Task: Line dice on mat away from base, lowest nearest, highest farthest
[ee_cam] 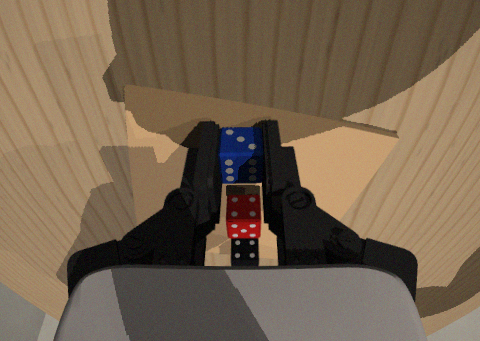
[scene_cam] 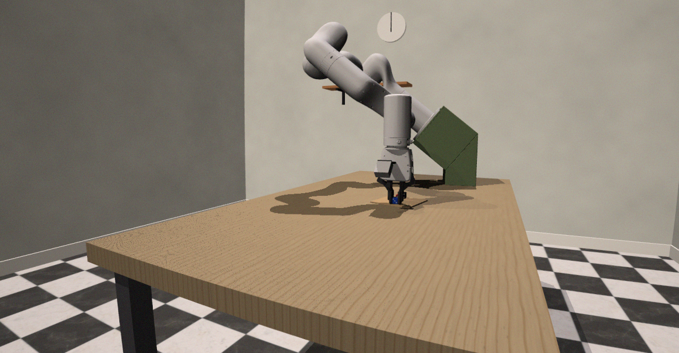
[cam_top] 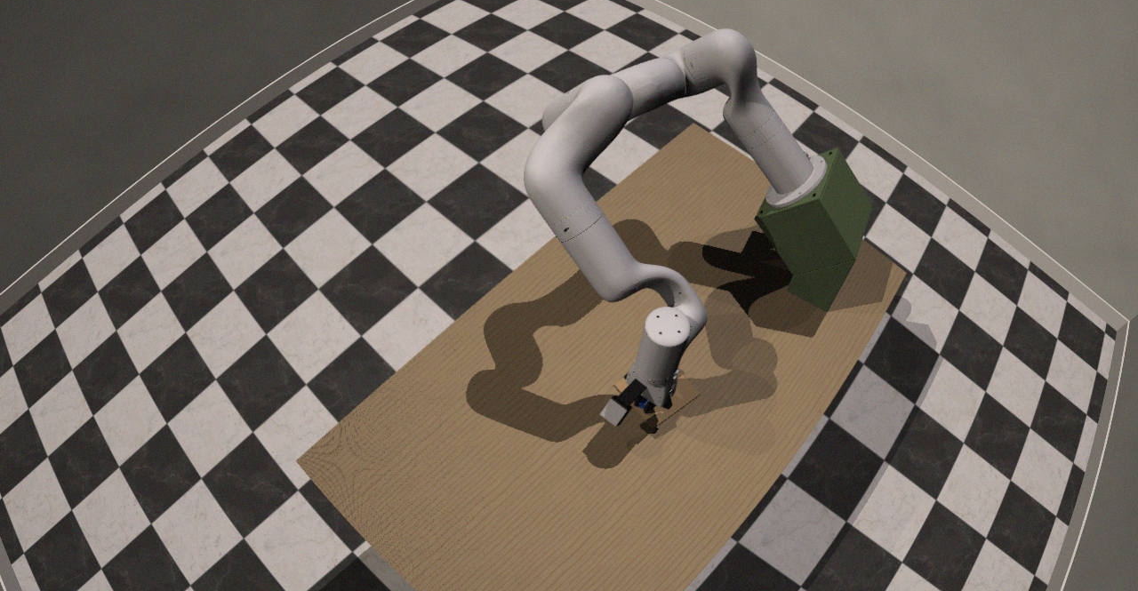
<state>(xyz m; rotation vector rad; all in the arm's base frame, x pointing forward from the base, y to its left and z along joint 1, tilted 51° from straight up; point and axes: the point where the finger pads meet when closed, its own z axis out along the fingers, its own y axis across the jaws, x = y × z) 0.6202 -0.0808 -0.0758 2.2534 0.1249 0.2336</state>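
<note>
In the wrist view my gripper (ee_cam: pixel 241 143) is shut on a blue die (ee_cam: pixel 240 155), held between the black fingertips low over the tan mat (ee_cam: pixel 314 155). Behind it, between the fingers, a red die (ee_cam: pixel 243 215) and a black die (ee_cam: pixel 244 251) lie on the mat in a row with the blue one. The blue die shows six pips on its upper face. In the exterior view the gripper (scene_cam: pixel 395 199) points straight down at the mat, with the blue die (scene_cam: pixel 394 200) just visible. In the top view the gripper (cam_top: pixel 645 406) hides the dice.
The green base block (cam_top: pixel 815 225) stands at the far end of the wooden table (scene_cam: pixel 360 251). The arm's shadow falls across the mat and the table around it.
</note>
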